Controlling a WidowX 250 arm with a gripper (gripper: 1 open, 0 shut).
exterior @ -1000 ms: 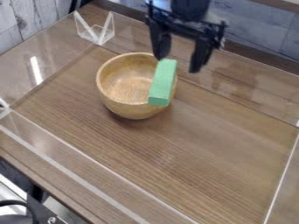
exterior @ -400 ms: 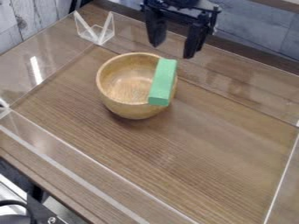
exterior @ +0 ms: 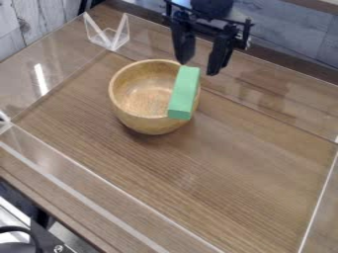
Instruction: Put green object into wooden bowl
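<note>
The wooden bowl (exterior: 142, 95) sits on the table, left of centre, with nothing in its hollow. The green object (exterior: 185, 94) lies across the top of the bowl. It rests on the bowl's right rim, with its near end over the front rim. My gripper (exterior: 201, 63) hangs just above and behind the block's far end, pointing straight down. Its dark fingers (exterior: 185, 49) are apart and grip nothing. The block lies free of them.
Low clear plastic walls (exterior: 79, 188) fence the wooden table on all sides. A small clear plastic stand (exterior: 106, 32) sits at the back left corner. Bare wood spreads in front of and to the right of the bowl.
The gripper's fingers are still apart above the block. The green block and the bowl have not moved.
</note>
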